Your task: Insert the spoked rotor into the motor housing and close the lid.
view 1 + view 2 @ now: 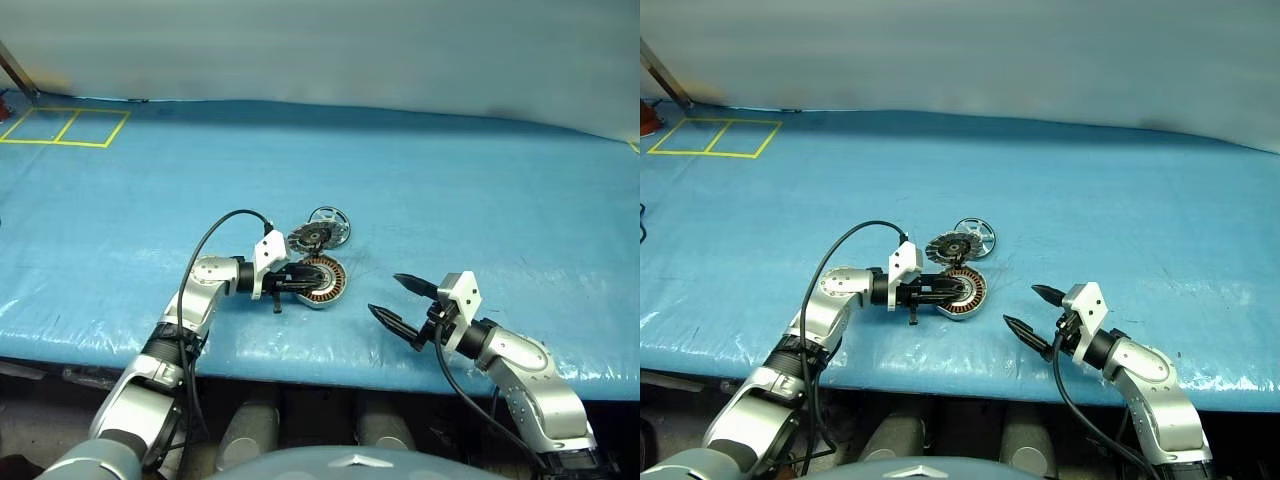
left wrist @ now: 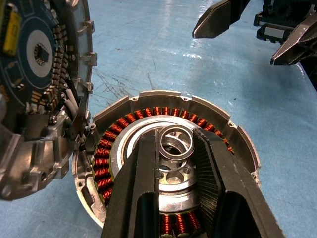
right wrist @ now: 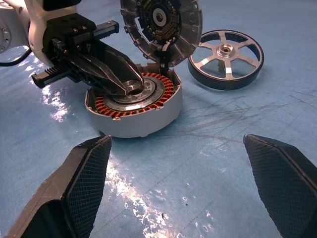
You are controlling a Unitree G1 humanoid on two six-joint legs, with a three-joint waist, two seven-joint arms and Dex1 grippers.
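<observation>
Gripping the housing's (image 3: 133,106) raised central hub, left tool (image 2: 174,148) sits nearly closed, one finger each side of the ring. Right tool (image 3: 176,188) spread wide, holding nothing, just beside the housing toward the table's (image 1: 450,180) near edge. Lid (image 3: 161,22) stands open, hinged at the housing's far rim. Right wrist view shows the rotor (image 3: 225,58) lying flat behind the housing; left wrist view shows copper windings and the lid's circuit board.

lid (image 2: 39,74) cut off by frame edge; motor housing (image 2: 237,144) partly behind end effector fingers (image 2: 143,198)
</observation>
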